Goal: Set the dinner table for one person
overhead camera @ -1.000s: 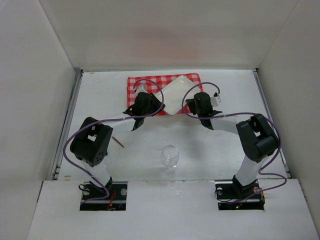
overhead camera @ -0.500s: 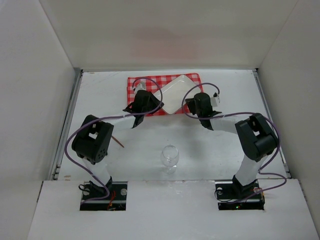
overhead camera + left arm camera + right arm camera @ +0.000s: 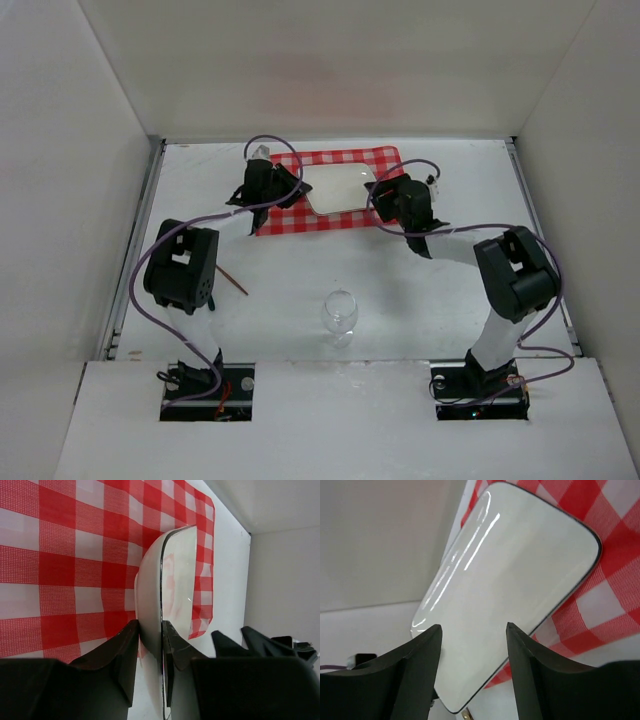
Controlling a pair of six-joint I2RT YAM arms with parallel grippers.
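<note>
Swinging white rectangular plate (image 3: 335, 190) from diagonal to square on red-checked cloth (image 3: 300, 222), far-centre of the dinner table (image 3: 420, 290). Pinched at 1 edge by left gripper (image 3: 150, 630), just released by right gripper (image 3: 474, 630). Wine glass (image 3: 340, 318) next, probably.

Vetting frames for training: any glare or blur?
Right wrist: bright glare streaks on the plate. Left wrist: checked cloth sharp. Top external: even light, wine glass faint against the white table.
</note>
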